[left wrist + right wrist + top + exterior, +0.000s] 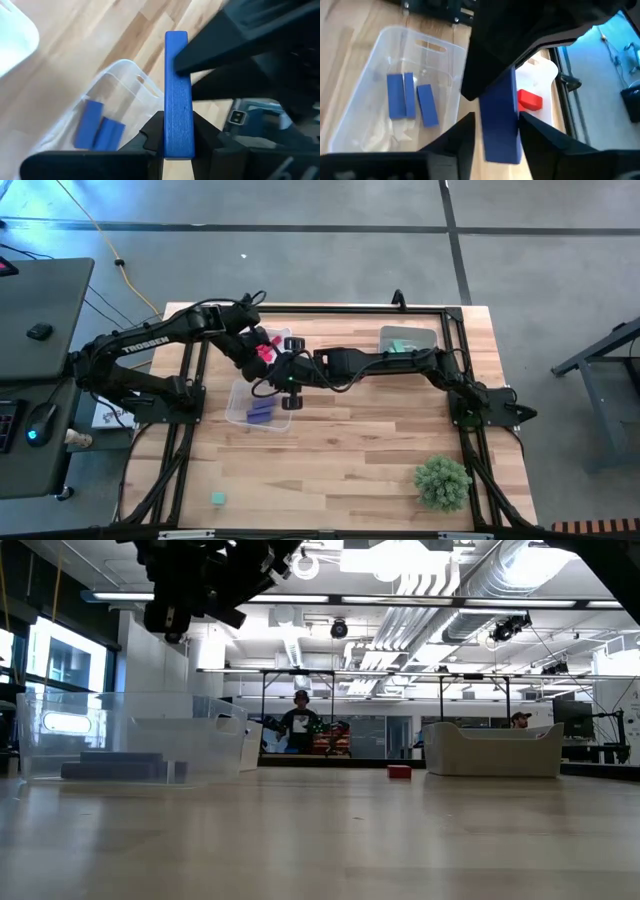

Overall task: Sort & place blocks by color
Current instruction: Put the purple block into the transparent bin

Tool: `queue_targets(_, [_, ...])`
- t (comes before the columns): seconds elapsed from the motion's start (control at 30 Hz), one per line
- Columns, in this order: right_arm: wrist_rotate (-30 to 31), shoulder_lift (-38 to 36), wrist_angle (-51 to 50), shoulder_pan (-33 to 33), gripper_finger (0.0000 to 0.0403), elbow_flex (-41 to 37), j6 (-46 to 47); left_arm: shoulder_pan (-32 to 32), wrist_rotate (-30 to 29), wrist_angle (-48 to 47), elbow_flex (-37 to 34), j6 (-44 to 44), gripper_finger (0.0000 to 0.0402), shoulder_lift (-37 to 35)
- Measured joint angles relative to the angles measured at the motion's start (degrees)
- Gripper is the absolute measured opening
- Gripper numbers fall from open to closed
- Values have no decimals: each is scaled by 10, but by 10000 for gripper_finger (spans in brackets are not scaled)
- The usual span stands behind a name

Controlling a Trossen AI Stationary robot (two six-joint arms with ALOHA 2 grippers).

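A blue-purple bar block (178, 95) is in the air between both grippers, above the table beside the clear bin (258, 405). That bin holds three more purple bars (407, 95). My left gripper (178, 125) comes from the table's left and my right gripper (499, 125) from the right. They meet over the bin's far edge (280, 367), and only the left is shut on the bar. A red block (530, 100) lies in a white bin behind. Teal blocks lie in the far-right bin (405, 340). One teal cube (218, 498) rests on the table near the front edge. My left gripper pinches the bar between its two fingers (152, 135) at one end (178, 142). The bar sticks out forward past the fingertips, lifted clear. My right gripper is letting go of the same bar at the opposite end (500, 140). The left gripper's dark body covers the bar's far part.
A bushy green plant ball (442, 480) stands at the front right. In the low view a red block (399, 771) lies on the table beside a white bin (490, 750). Bare wood (350, 460) lies in the middle and front. People stand in the room beyond.
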Motion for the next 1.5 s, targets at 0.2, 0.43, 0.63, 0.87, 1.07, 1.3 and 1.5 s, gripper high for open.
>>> queue_targets(0.2, [13,0,-16,0,185,0,64,0,-24,-9,0,43,39,0])
queue_targets(0.43, [49,0,-40,-3,200,0,158,0,-99,-61,0,122,38,0])
queue_targets(0.63, [66,0,-72,-27,200,0,288,-4,-143,-95,0,180,38,0])
queue_targets(0.87, [59,0,-125,-63,201,0,399,-33,-166,-109,-20,195,38,0])
queue_targets(1.07, [-32,0,-133,-98,201,0,426,-74,-225,-92,-59,178,39,0])
queue_targets(1.3, [-125,0,-142,-132,201,0,442,-104,-227,-66,-95,137,39,0])
queue_targets(1.5, [-147,0,-213,-150,201,0,449,-134,-232,-45,-116,103,39,0])
